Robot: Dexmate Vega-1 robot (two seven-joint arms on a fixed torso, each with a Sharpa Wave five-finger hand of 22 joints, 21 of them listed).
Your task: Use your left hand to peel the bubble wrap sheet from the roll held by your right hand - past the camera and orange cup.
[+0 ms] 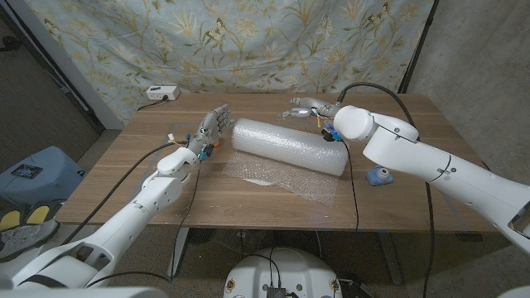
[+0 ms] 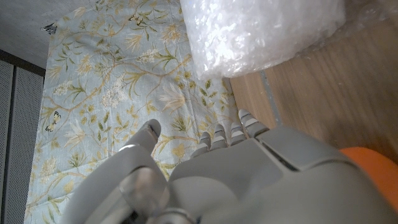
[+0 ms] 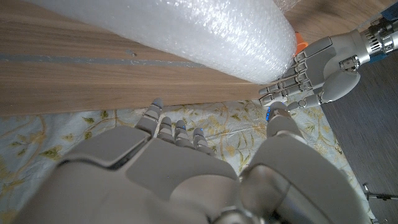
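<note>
While the bubble wrap roll (image 1: 288, 146) lies across the table (image 1: 414, 194), a loose sheet (image 1: 286, 175) is spread before it. Left hand (image 1: 213, 126) and right hand (image 1: 310, 108) are held with fingers apart, holding nothing. An orange cup (image 2: 374, 171) is glimpsed; no writing is legible.

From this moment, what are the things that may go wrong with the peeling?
1. The right hand is open behind the bubble wrap roll, not holding it, so the roll may roll or slide when pulled.
2. The left hand is open at the roll's end, away from the loose sheet; it may push the roll instead.
3. The small blue object lies close by and could be knocked.
</note>
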